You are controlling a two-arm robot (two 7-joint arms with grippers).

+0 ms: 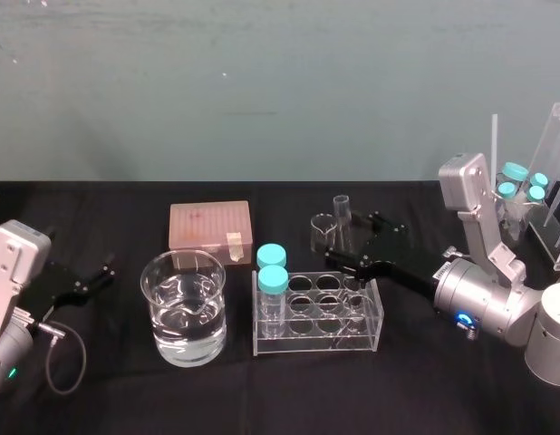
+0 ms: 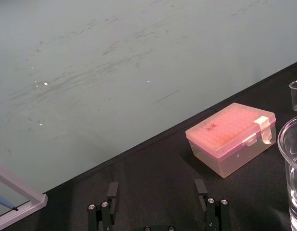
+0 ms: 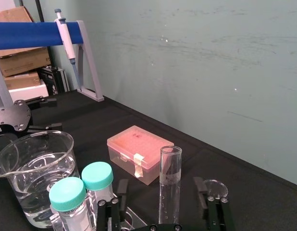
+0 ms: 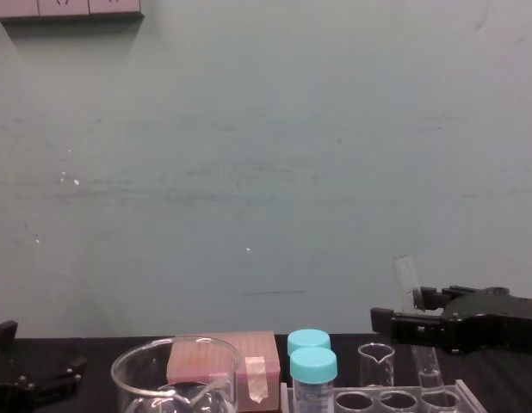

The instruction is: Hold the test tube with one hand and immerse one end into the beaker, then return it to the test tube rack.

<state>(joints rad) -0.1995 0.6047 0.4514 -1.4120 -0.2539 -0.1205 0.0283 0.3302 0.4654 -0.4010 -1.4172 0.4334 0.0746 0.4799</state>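
The test tube (image 1: 342, 222) stands in a back hole of the test tube rack (image 1: 318, 315), leaning a little. My right gripper (image 1: 354, 241) is open around it. In the right wrist view the test tube (image 3: 170, 180) rises between the fingers (image 3: 122, 191) with a gap on each side. The chest view has the tube (image 4: 414, 310) next to the right gripper (image 4: 425, 323). The beaker (image 1: 184, 308), holding water, sits left of the rack. My left gripper (image 1: 88, 277) rests open at the table's left, with nothing between its fingers (image 2: 112, 191).
A pink box (image 1: 210, 231) lies behind the beaker. Two vials with turquoise caps (image 1: 272, 268) fill the rack's left holes. A small clear beaker (image 1: 323, 232) stands behind the rack. Another clear stand with capped vials (image 1: 525, 190) is at the far right.
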